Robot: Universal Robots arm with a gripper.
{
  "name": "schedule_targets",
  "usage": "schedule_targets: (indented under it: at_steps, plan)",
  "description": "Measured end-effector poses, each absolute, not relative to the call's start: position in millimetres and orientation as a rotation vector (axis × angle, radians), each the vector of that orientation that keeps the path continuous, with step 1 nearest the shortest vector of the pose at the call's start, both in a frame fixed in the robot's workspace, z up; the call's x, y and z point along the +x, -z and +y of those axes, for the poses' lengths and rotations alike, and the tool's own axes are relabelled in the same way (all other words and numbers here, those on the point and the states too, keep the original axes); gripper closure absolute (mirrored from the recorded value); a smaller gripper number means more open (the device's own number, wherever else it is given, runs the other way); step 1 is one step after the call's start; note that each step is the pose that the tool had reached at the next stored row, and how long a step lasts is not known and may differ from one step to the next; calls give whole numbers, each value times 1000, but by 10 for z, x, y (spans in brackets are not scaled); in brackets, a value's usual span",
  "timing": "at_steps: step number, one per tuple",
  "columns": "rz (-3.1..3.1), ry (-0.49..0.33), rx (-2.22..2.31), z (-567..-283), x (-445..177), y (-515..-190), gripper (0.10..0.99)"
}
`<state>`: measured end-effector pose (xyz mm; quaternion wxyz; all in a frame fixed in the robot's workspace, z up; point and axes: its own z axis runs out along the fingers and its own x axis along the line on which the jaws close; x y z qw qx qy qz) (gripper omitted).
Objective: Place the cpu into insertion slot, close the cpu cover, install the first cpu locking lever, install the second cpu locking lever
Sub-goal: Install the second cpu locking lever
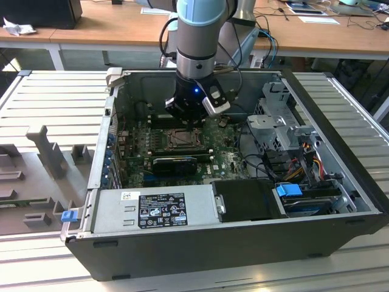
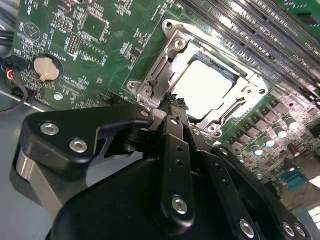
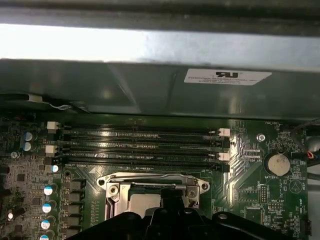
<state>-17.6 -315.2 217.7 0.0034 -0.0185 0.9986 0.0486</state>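
1. Cpu (image 2: 205, 90) sits in the slot (image 2: 197, 117) on the motherboard (image 2: 75, 40), its pale face showing through the cover (image 2: 165, 65), which lies flat over it.
2. Hand (image 2: 175, 102) hovers just beside the socket's edge; its fingertips look pressed together on nothing, empty.
3. Placement and cover closing look done.
4. Whether either locking lever is latched, I cannot tell.
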Motion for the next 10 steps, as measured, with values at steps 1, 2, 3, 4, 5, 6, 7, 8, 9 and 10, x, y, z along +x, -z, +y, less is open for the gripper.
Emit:
schedule_targets:
  at_steps: [1,2,3,4,5,6,7,8,9,10]
  plan:
    - [3131,-152,-58,-3160,-176,-2177,980]
    - [3131,-152,-58,-3168,-176,-2177,980]
    - [3131,-152,-58,-3173,-176,-2179,980]
    - [3131,-152,-58,-3175,-177,-2184,980]
    - [3131,-152,-58,-3176,-177,-2191,980]
    - [3131,-152,-58,-3177,-177,-2200,980]
    - [3131,-152,-58,-3178,-176,-2216,980]
    - [3131,-152,-58,-3178,-176,-2232,980]
    - [3131,-152,-58,-3178,-176,-2254,980]
    - [3131,-152,-58,-3179,-176,-2273,980]
